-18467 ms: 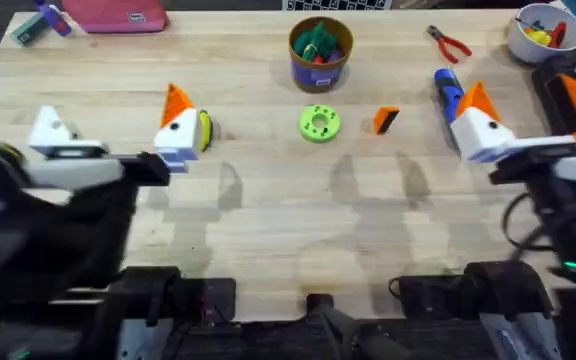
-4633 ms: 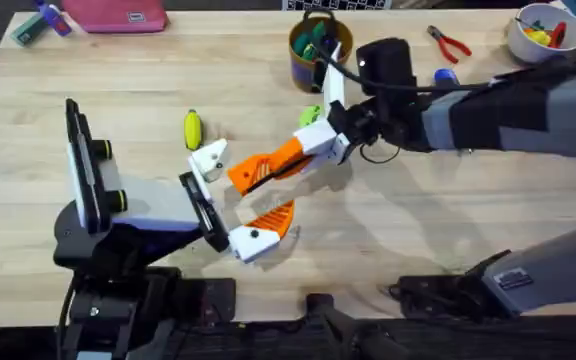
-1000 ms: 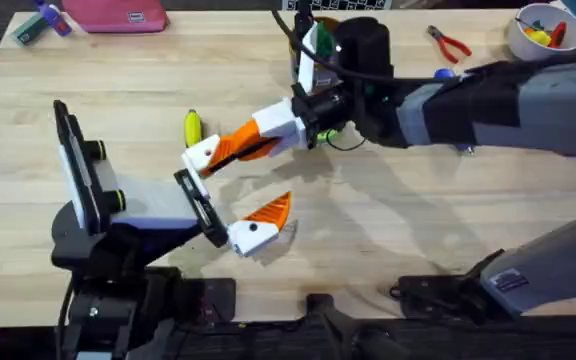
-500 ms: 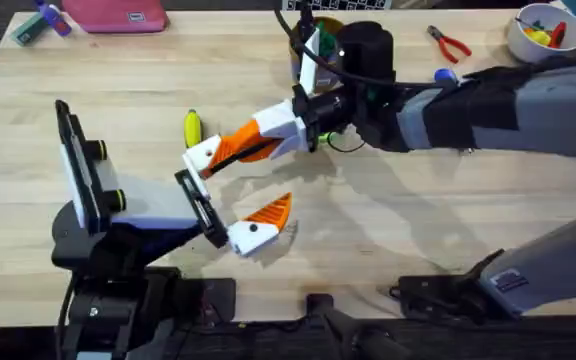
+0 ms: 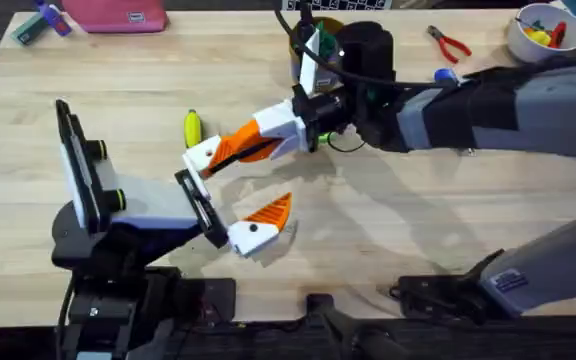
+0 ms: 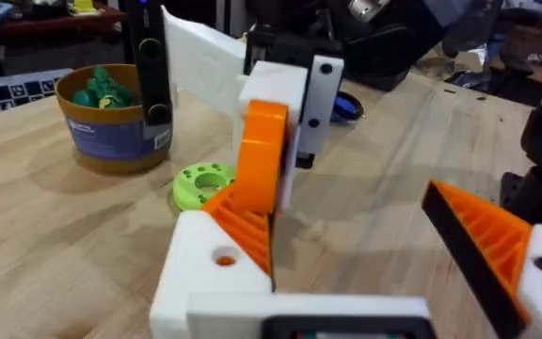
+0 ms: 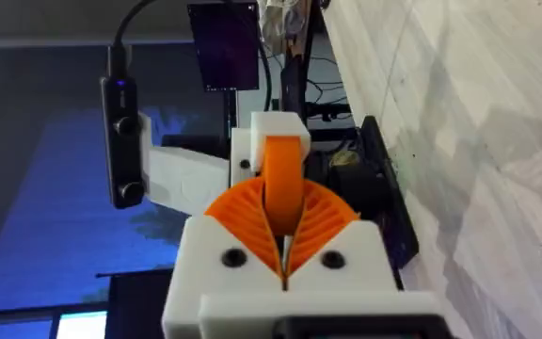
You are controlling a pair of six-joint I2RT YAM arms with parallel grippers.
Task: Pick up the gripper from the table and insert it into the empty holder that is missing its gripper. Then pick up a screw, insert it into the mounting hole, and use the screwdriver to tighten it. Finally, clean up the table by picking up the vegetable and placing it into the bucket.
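right pincer (image 5: 230,150) clamping the gripper (image 7: 282,184) against the holder (image 5: 201,156), left pincer (image 5: 230,196) wide, vegetable (image 5: 192,128) beside

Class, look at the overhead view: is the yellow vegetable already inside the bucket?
No, the vegetable lies on the table, apart from the bucket.
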